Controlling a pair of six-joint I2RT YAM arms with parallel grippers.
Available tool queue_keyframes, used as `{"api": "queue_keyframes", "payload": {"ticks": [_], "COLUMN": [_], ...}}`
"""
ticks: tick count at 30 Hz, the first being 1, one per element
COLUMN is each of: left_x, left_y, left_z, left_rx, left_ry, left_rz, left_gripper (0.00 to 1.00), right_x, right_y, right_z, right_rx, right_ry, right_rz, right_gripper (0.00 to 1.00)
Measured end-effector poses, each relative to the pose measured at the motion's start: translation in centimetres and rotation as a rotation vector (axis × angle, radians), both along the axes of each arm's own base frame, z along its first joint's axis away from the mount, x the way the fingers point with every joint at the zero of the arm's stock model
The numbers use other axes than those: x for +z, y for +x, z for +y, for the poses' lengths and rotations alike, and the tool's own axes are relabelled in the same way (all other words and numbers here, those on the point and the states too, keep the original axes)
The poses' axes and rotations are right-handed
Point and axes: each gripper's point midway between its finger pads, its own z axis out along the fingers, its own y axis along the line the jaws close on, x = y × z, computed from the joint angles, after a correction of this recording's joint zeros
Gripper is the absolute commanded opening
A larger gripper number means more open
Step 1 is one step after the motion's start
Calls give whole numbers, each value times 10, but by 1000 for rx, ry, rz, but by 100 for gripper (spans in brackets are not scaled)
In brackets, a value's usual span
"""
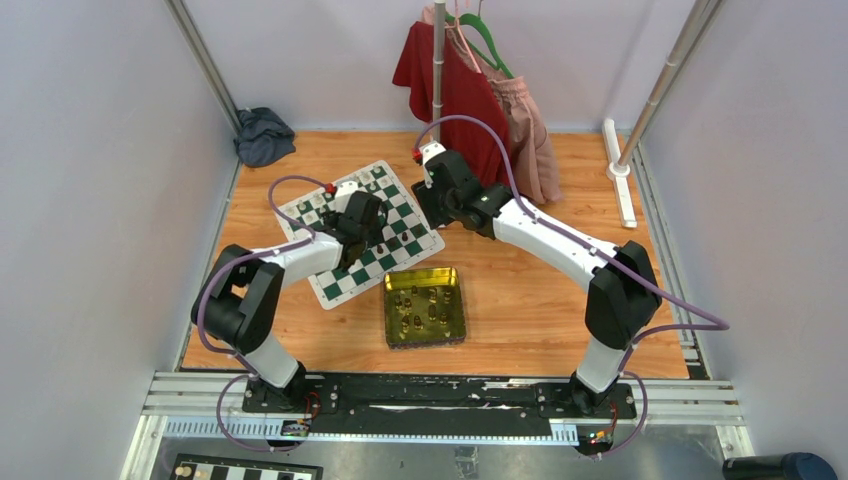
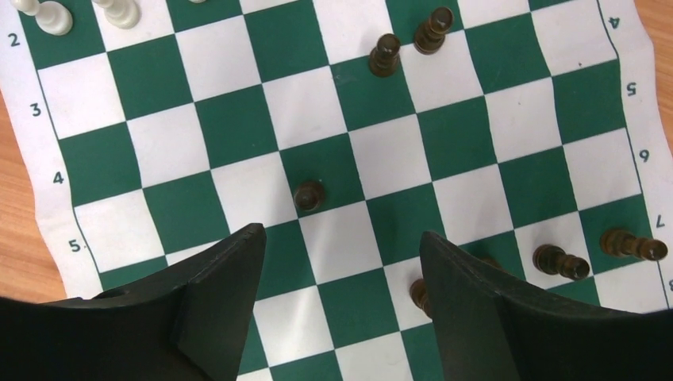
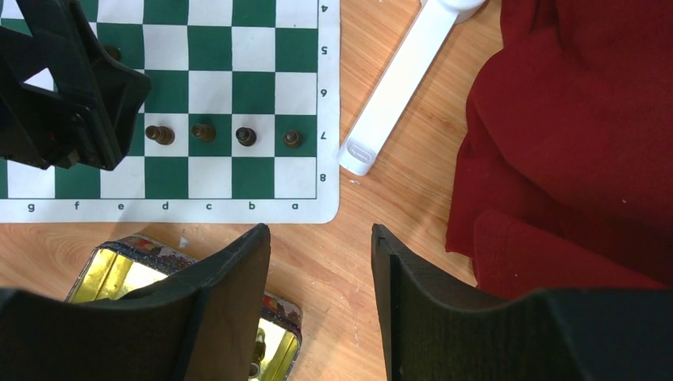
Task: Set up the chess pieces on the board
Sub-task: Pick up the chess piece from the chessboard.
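Found the board [image 2: 381, 159] lying skewed toward the far left corner of the surface: thin printed mat, green and white squares, slight ripple along one edge. Counted dark chess pieces [image 2: 385, 55] partly placed, among them a lone pawn [image 2: 309, 195] mid-board and a row of four [image 3: 203, 132] on rank 7. Spotted cream pieces [image 2: 48, 14] at the opposite side. Saw more dark ones loose in the gold tin [image 1: 388, 312], mid-surface toward the near edge.

Noted left hand [image 2: 341, 238] spread wide above the board, empty, lone pawn just ahead of the gap. Noted right hand [image 3: 319, 234] half open and empty, over bare wood between board corner and tin.

Judged pieces very light, rigid, smooth-turned, with round base and narrow neck; likely to tip or skid under a glancing touch. Best taken from above at neck or head, pads square on both sides. Expect mat to creep if nudged.
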Motion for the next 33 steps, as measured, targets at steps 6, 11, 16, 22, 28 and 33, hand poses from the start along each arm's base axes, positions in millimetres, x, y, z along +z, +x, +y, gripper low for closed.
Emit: {"api": "queue_keyframes", "payload": {"ticks": [6,11,16,22,28,33], "left_x": [-1,-2,-3,-2,-2,-2], "left_y": [9,14,16,16,16,16], "left_z": [12,15,12,12,12,12], "left_rx": [40,47,39,39,41,44], "left_ry": [-22,-30,-41,-43,-44,-47], "left_rz": [-11,-12,-16,-17,-17,-17], "left_gripper": [75,72,62,62,60,59], "right_x": [0,0,0,0,0,0], "right_y": [0,0,0,0,0,0], "right_z": [0,0,0,-1,-1,-1], "right_rx": [1,4,6,10,10,11], "right_ry": [-1,-4,-7,-11,-11,-12], "right_rz": [-1,-2,-4,-6,-6,-5], "right_gripper": [54,54,54,54,54,54]}}
